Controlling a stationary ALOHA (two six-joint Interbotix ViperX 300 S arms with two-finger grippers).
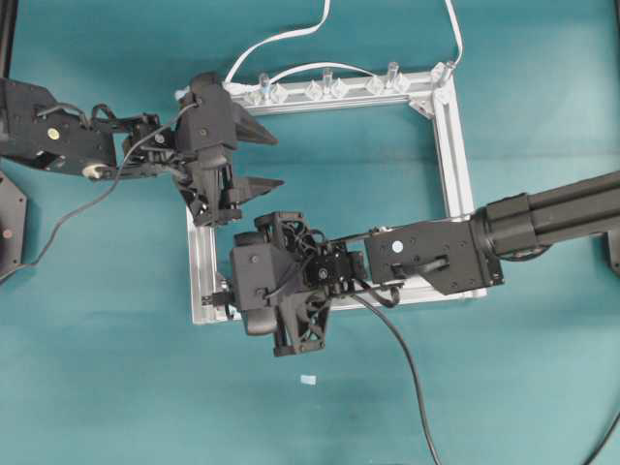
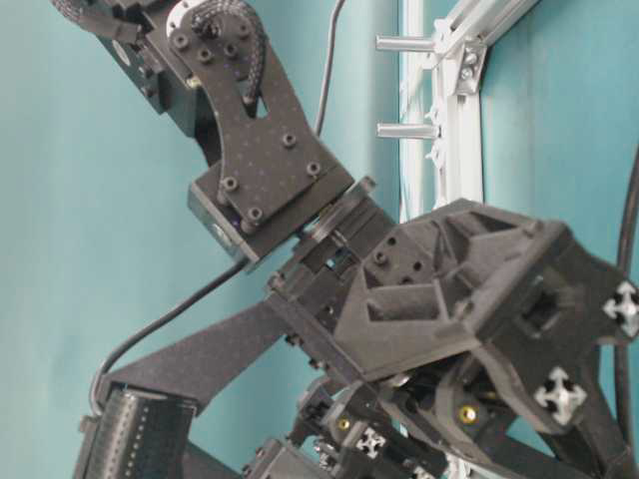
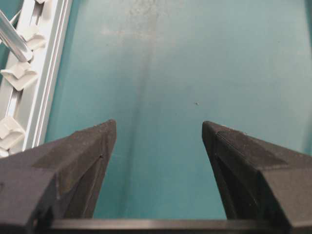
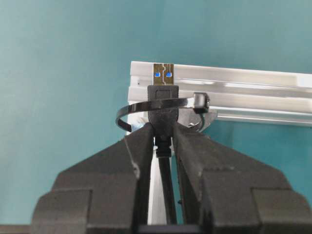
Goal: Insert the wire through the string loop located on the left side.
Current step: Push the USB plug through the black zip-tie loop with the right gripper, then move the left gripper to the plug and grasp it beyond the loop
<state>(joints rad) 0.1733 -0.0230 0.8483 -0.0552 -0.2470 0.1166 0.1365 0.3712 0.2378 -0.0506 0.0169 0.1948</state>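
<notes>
Right wrist view: right gripper [image 4: 163, 134] is clamped on the plug of the wire [image 4: 164, 108], cable running back between the fingers. Metal tip points at the frame [image 4: 253, 92], near its corner. The loop [image 4: 161, 105], a thin dark band with a small head at its right end, lies across the plug body. Cannot tell from this angle whether the plug is already inside the loop or only behind it; the tip shows past the band, so my reading is that insertion is begun or just about to begin. Left to do: push the plug fully through and draw cable after it.

Left wrist view: left gripper [image 3: 158, 141] stands wide apart with nothing between the fingers, over bare teal table [image 3: 170, 63], frame rail and clips [image 3: 19, 73] at the left edge.

Overhead view: right gripper [image 1: 281, 291] sits at the frame's lower-left corner; left gripper [image 1: 254, 155] hangs inside the upper left of the frame.

Counts:
- arms: two
- frame: one, square
- loop: one seen
- black wire: one
- white cable [image 1: 281, 39]: two strands seen along the top rail
</notes>
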